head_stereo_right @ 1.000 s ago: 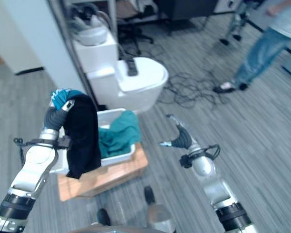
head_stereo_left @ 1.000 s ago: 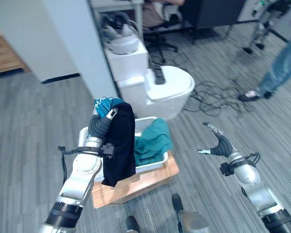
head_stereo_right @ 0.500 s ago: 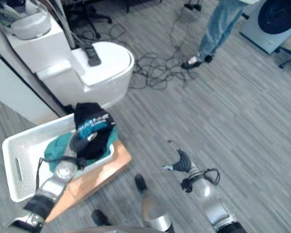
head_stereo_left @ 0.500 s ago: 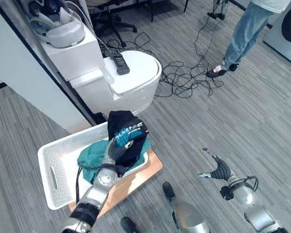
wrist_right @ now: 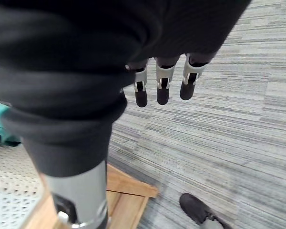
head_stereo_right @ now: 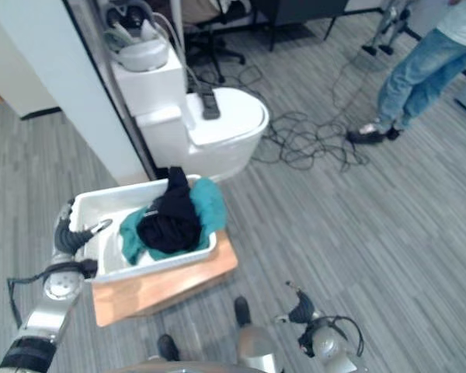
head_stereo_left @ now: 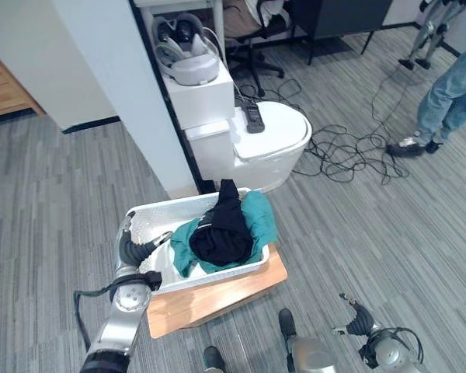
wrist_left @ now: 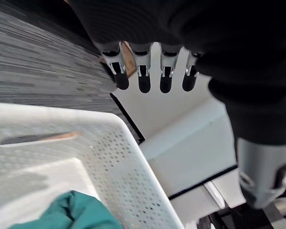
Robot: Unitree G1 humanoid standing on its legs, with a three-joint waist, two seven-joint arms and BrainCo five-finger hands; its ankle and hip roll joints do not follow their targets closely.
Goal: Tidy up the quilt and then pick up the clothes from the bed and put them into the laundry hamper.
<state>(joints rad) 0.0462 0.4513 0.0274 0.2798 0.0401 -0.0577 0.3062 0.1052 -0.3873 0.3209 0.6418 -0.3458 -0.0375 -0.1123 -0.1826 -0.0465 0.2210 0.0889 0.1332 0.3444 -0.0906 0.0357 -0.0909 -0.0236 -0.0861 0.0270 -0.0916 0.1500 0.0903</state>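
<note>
A: Since the black garment (head_stereo_left: 221, 233) is already lying on the teal garment (head_stereo_left: 252, 221) inside the white laundry hamper (head_stereo_left: 151, 217), how should the drop-off be finished?

B: The left hand (head_stereo_left: 136, 249) is best lifted straight up and clear of the hamper's near end, so no cloth is caught and dragged out.

A: How is that hand seen?

B: Its fingers (wrist_left: 144, 78) are spread straight and nothing is held. The clothes are piled toward the far right end of the hamper, apart from it.

A: And the right hand (head_stereo_left: 359, 322)?

B: It is held low over the grey floor (head_stereo_left: 388, 225), fingers relaxed and empty, well apart from the hamper on its wooden board (head_stereo_left: 217, 294).
</note>
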